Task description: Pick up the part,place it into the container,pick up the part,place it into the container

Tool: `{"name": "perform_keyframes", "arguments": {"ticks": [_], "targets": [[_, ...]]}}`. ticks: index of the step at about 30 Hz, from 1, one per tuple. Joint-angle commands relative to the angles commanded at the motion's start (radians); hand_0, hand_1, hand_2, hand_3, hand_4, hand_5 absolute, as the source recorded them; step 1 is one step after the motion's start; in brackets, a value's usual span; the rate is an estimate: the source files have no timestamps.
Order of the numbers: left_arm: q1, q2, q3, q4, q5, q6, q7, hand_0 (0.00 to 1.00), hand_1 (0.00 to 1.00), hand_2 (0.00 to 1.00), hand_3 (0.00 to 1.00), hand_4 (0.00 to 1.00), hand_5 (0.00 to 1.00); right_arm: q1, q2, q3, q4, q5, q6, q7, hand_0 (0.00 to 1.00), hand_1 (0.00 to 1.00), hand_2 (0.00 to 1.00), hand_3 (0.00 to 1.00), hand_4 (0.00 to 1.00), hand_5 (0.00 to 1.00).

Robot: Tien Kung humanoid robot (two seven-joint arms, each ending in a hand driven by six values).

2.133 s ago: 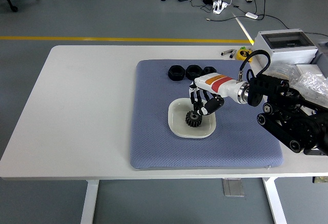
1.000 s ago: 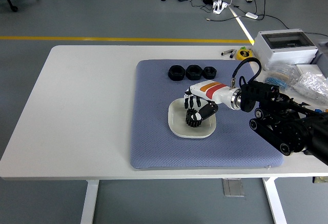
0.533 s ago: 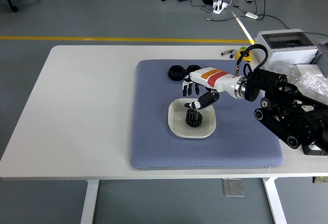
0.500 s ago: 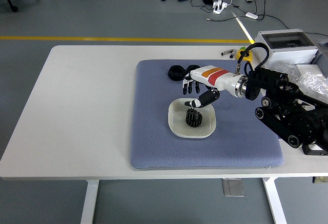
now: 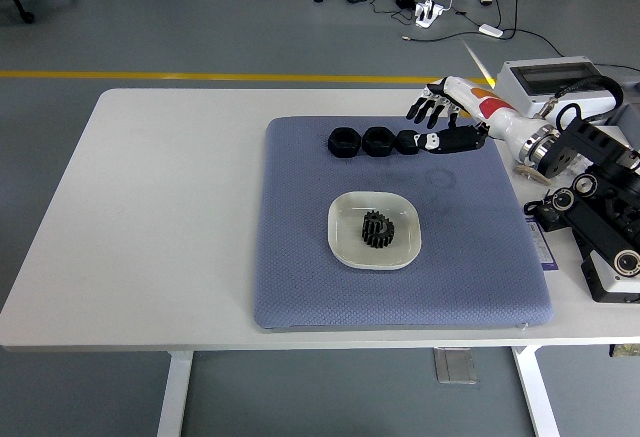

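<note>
With two gears (image 5: 378, 229) lying together in the white dish (image 5: 345, 240) at the middle of the blue mat (image 5: 300, 257), I judge both picks and places finished. My right hand (image 5: 440, 122) hovers over the mat's far right part, fingers spread and holding nothing, thumb (image 5: 445, 141) pointing toward the row of three black parts (image 5: 376, 141) along the mat's far edge. The nearest of them, the right part (image 5: 408, 141), lies just beside my thumb tip; whether the two touch I cannot tell from this view. The middle one and the left one sit in line beyond it, close together.

What I need next, as I judge it, is to draw my empty hand away to the right, leaving the three black parts where they are. No further part has to be carried to the dish, where the two gears already lie. My left arm is not in view.
</note>
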Motion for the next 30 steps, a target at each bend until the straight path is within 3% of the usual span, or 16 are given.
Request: {"name": "perform_keyframes", "arguments": {"ticks": [1,6,7,12,13,15,18,19,20,30], "targets": [[0.0,0.0,0.001,0.0,-0.002,0.0,-0.001,0.74,0.757,0.786,0.696,0.732,0.681,-0.013,-0.006,0.015,0.003,0.039,0.004,-0.008,0.702,0.739,0.81,0.817,0.998,0.634],[-0.001,-0.003,0.003,0.001,-0.007,0.002,-0.003,0.74,0.757,0.786,0.696,0.732,0.681,-0.087,-0.036,0.109,0.024,0.253,0.001,-0.065,0.702,0.739,0.81,0.817,0.998,0.634],[-0.001,-0.004,0.004,0.001,-0.009,0.003,-0.004,0.739,0.757,0.786,0.696,0.732,0.679,-0.1,-0.041,0.125,0.029,0.291,-0.002,-0.074,0.832,0.821,0.871,0.886,0.998,0.755],[-0.002,-0.007,0.004,0.002,-0.009,0.004,-0.005,0.739,0.757,0.786,0.696,0.732,0.679,-0.196,-0.049,0.238,0.057,0.499,-0.042,-0.094,0.832,0.821,0.871,0.886,0.998,0.755],[-0.002,-0.007,0.003,0.002,-0.009,0.004,-0.005,0.739,0.757,0.787,0.696,0.731,0.679,-0.206,-0.048,0.253,0.06,0.538,-0.046,-0.091,0.903,0.851,0.888,0.914,0.998,0.845],[0.0,-0.01,-0.004,0.004,-0.007,0.006,-0.004,0.739,0.757,0.787,0.696,0.731,0.679,-0.251,-0.036,0.316,0.07,0.629,-0.059,-0.078,0.903,0.851,0.888,0.914,0.998,0.845],[0.001,-0.016,-0.016,0.007,0.001,0.011,-0.002,0.739,0.757,0.787,0.696,0.731,0.679,-0.302,-0.023,0.386,0.088,0.753,-0.053,-0.06,0.903,0.851,0.888,0.914,0.998,0.845],[0.0,-0.017,-0.02,0.008,0.007,0.011,0.0,0.737,0.754,0.786,0.695,0.732,0.681,-0.318,-0.021,0.407,0.094,0.792,-0.048,-0.055,0.947,0.872,0.892,0.915,0.998,0.957],[-0.001,-0.018,-0.021,0.008,0.009,0.012,0.0,0.737,0.754,0.786,0.695,0.732,0.681,-0.336,-0.019,0.431,0.101,0.816,-0.04,-0.05,0.947,0.872,0.892,0.915,0.998,0.957],[-0.003,-0.021,-0.022,0.009,0.012,0.015,-0.001,0.735,0.753,0.783,0.693,0.732,0.682,-0.52,0.0,0.575,0.229,0.686,0.018,-0.051,0.958,0.876,0.89,0.912,0.998,0.998]]}}
